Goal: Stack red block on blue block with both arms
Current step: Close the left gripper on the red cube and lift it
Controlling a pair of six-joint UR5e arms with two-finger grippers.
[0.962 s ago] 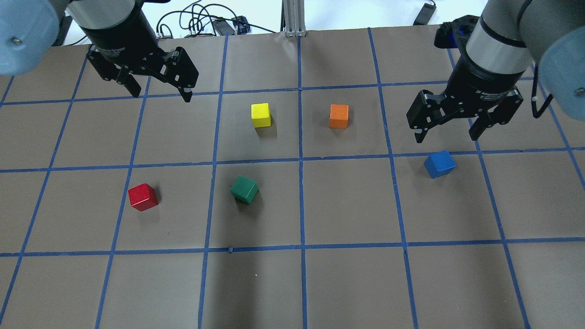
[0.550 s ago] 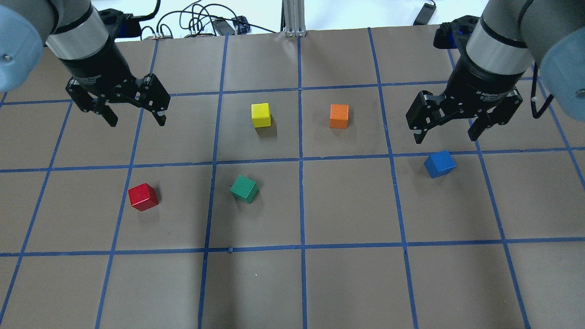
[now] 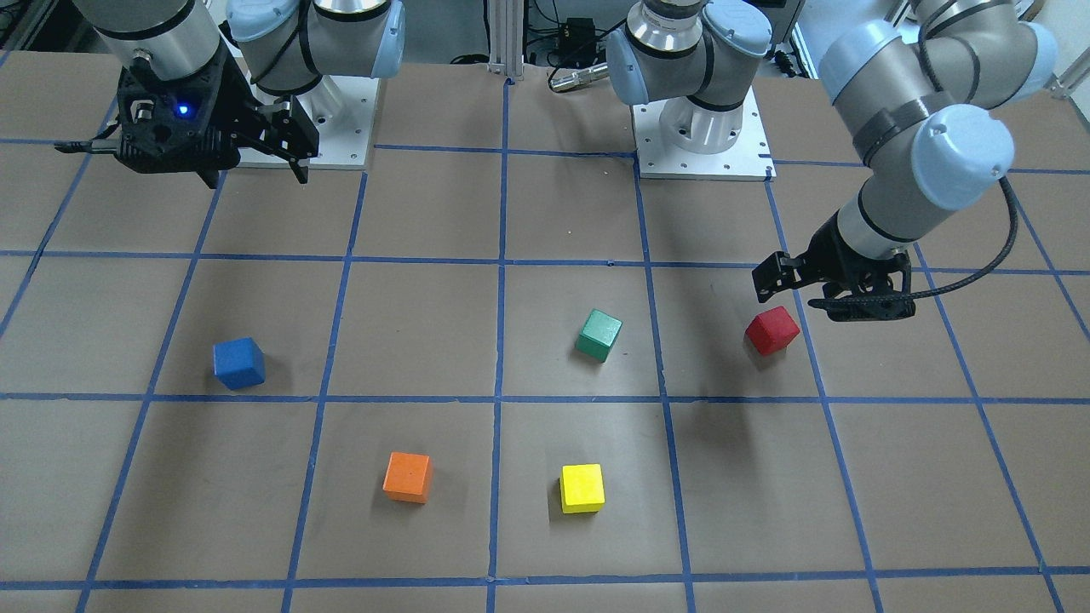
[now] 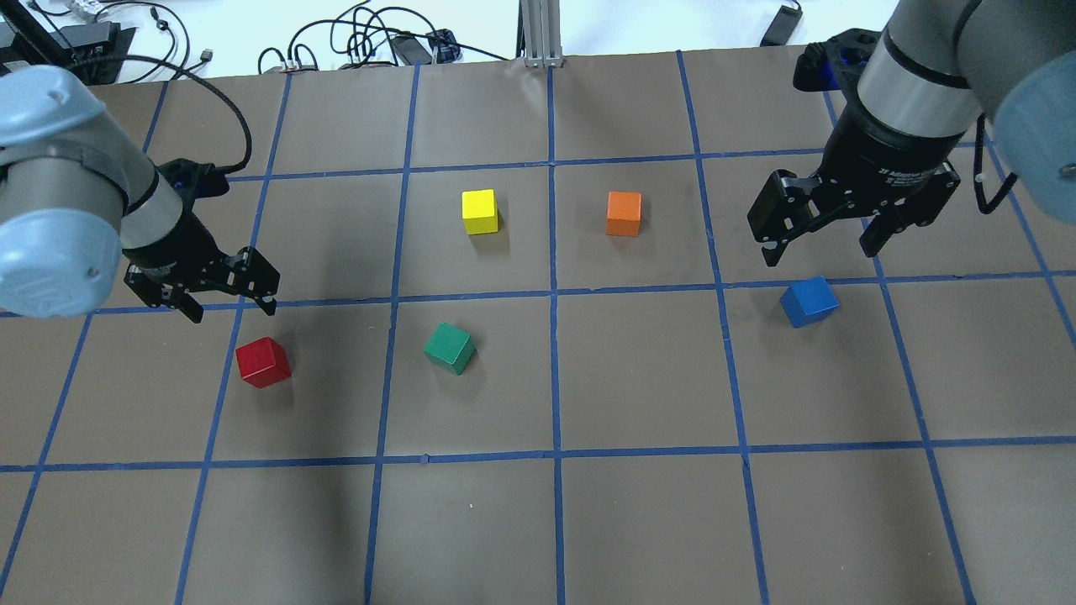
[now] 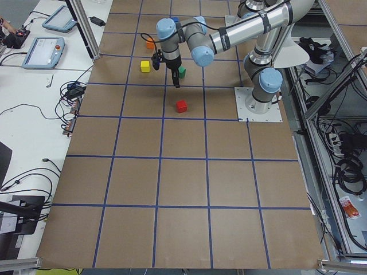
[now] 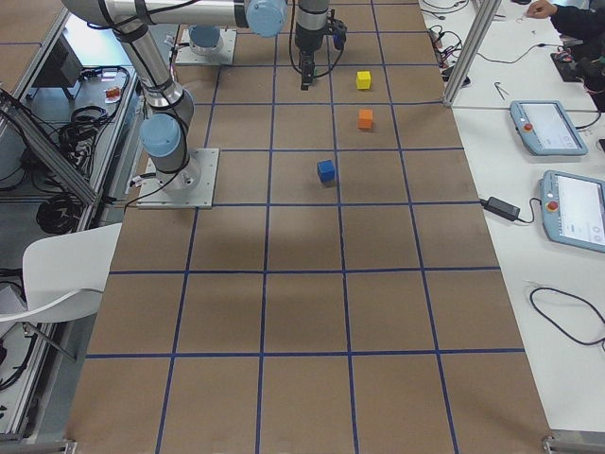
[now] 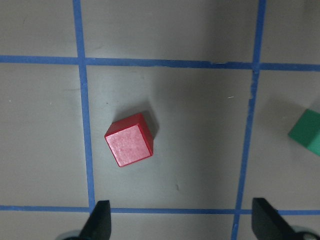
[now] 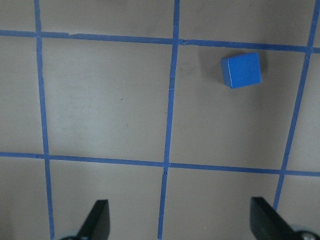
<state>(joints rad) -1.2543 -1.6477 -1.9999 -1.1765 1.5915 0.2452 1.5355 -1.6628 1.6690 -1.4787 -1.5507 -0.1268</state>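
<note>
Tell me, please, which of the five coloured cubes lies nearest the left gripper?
The red block, close beside the open left gripper. The green cube sits in the next grid square, and the other three lie farther off.

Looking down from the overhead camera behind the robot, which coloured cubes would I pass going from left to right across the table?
red block → green cube → yellow cube → orange cube → blue block
</note>
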